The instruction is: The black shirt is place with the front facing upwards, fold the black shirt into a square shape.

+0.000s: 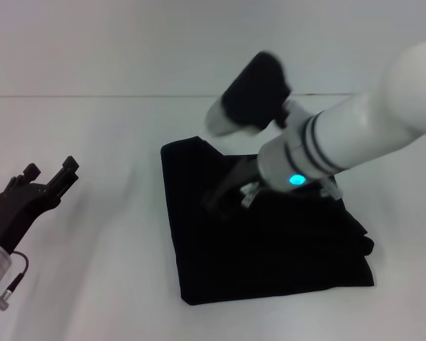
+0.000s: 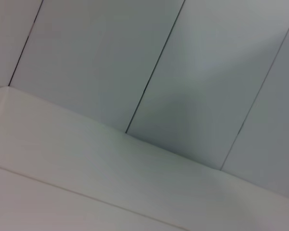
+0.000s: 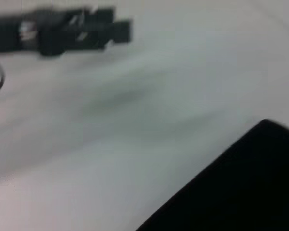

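black cloth, soft and limp, is what i am working with: the black shirt (image 1: 270, 241) lies on the white table (image 1: 113, 142) already folded into a rough, slightly skewed square, directly under my right gripper (image 1: 224, 206). my right arm reaches across it from the far side, and my fingers point down toward the middle of the top layer, close to the fabric or touching it; i cannot tell which. black fingers against black cloth also mean i cannot tell whether they are spread or pinching a fold.

my left gripper (image 1: 46, 181) hangs well off to the side of the shirt, above bare table, holding nothing, its fingers spread wide. from my right wrist it shows far beyond the shirt's corner (image 3: 265, 127).

i judge the shirt light, with no stiffness at all, so any lifted part will sag and drag the layers beneath. stacked folds slide on each other. the place to take it is an outer edge or a corner, pinching all layers together, not the flat middle, where my fingers would only bunch the top layer.
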Controlling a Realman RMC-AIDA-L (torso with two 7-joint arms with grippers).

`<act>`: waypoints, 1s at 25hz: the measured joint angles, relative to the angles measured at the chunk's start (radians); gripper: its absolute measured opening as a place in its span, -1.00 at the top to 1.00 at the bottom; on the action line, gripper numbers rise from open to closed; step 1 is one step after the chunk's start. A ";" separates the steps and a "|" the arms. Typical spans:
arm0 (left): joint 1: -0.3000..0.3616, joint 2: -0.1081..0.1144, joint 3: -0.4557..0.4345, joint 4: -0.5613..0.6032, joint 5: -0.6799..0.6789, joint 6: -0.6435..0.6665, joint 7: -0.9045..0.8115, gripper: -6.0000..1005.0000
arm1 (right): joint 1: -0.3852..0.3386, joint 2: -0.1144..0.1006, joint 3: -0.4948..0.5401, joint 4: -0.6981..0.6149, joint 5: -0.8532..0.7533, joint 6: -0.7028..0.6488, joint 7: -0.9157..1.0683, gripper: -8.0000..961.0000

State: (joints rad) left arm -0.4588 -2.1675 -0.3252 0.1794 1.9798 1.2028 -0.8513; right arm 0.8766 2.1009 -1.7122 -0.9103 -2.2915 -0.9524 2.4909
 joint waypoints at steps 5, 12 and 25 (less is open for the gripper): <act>0.001 0.000 0.000 0.000 -0.008 0.000 0.000 -0.78 | -0.100 -0.007 0.211 -0.080 0.008 -0.047 -0.018 0.94; -0.001 0.000 0.000 -0.004 -0.010 0.000 0.000 -0.78 | -0.211 -0.009 0.457 -0.092 0.071 -0.097 -0.114 0.94; 0.002 0.000 0.000 -0.015 -0.010 -0.013 0.015 -0.78 | -0.281 -0.013 0.609 -0.076 0.082 -0.082 -0.176 0.94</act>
State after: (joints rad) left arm -0.4572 -2.1675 -0.3252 0.1641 1.9695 1.1902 -0.8359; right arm 0.5961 2.0878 -1.1035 -0.9859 -2.2091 -1.0347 2.3151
